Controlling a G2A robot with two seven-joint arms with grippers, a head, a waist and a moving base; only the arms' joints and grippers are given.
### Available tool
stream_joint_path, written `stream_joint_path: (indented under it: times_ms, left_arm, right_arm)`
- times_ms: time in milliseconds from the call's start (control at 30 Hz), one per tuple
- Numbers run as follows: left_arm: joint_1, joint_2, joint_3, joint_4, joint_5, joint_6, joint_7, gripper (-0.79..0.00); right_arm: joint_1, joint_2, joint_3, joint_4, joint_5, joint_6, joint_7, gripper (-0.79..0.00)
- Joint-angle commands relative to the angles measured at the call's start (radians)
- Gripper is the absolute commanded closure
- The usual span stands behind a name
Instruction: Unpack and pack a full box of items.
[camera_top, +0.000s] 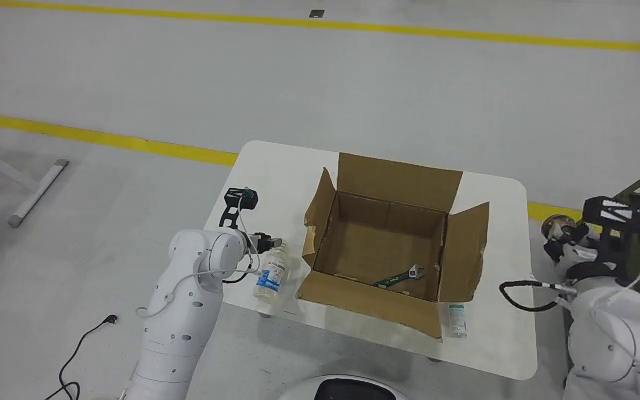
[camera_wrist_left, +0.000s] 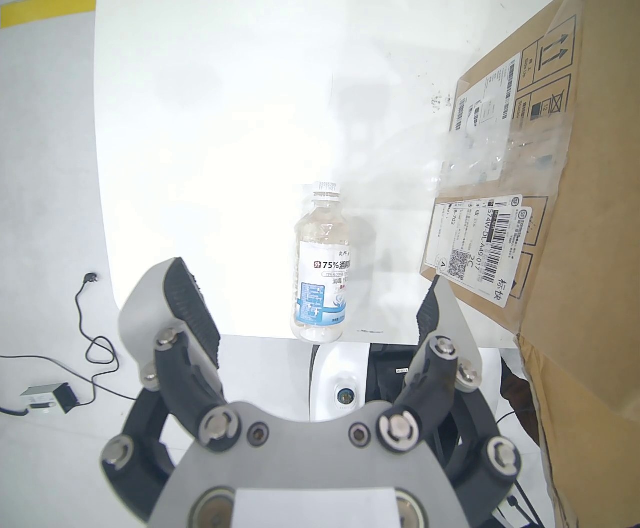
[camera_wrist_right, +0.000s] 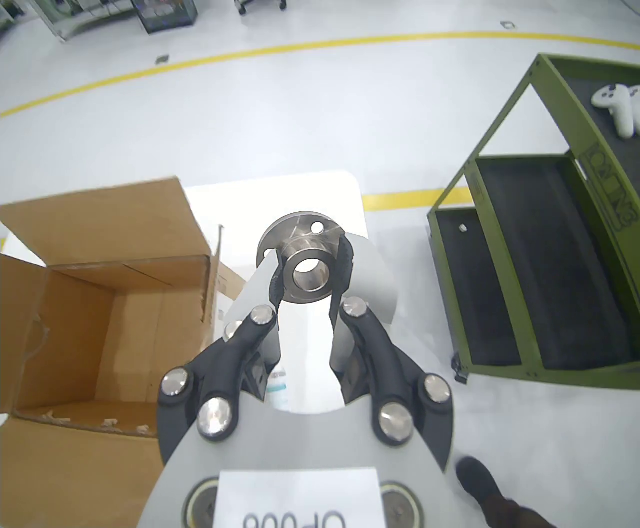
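At a white table (camera_top: 280, 170) on a grey workshop floor, an open cardboard box (camera_top: 370, 245) stands at the middle with its flaps spread, while a green cart (camera_wrist_right: 525, 260) waits on the floor off the table's right end. The left gripper (camera_wrist_left: 307, 285) hangs over the table's near left corner, jaws spread wide and holding nothing. The right gripper (camera_wrist_right: 310, 265) is raised beyond the table's right edge, its jaws closed on the hub of a metal flange (camera_wrist_right: 292, 235). A clear labelled bottle (camera_wrist_left: 322, 270) lies on its side on the table just left of the box, cap pointing away from the robot. An adjustable wrench (camera_top: 402, 277) lies on the box floor near the front wall. A small bottle (camera_top: 456, 320) lies by the box's front right corner
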Motion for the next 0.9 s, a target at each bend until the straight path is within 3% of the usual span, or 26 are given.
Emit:
stream_joint_path:
  times_ms: [0, 567, 867]
  left_arm:
    - [0.0, 0.0, 0.0, 0.0, 0.0, 0.0, 0.0, -0.785]
    - [0.0, 0.0, 0.0, 0.0, 0.0, 0.0, 0.0, -0.785]
    - [0.0, 0.0, 0.0, 0.0, 0.0, 0.0, 0.0, -0.785]
  right_arm:
    - [-0.009, 0.0, -0.005, 0.039, -0.009, 0.006, 0.027, 0.0]
    - [0.013, 0.004, -0.127, 0.507, -0.1, -0.008, 0.118, 0.0]
    - [0.06, 0.004, -0.182, 0.639, -0.131, -0.003, 0.107, 0.0]
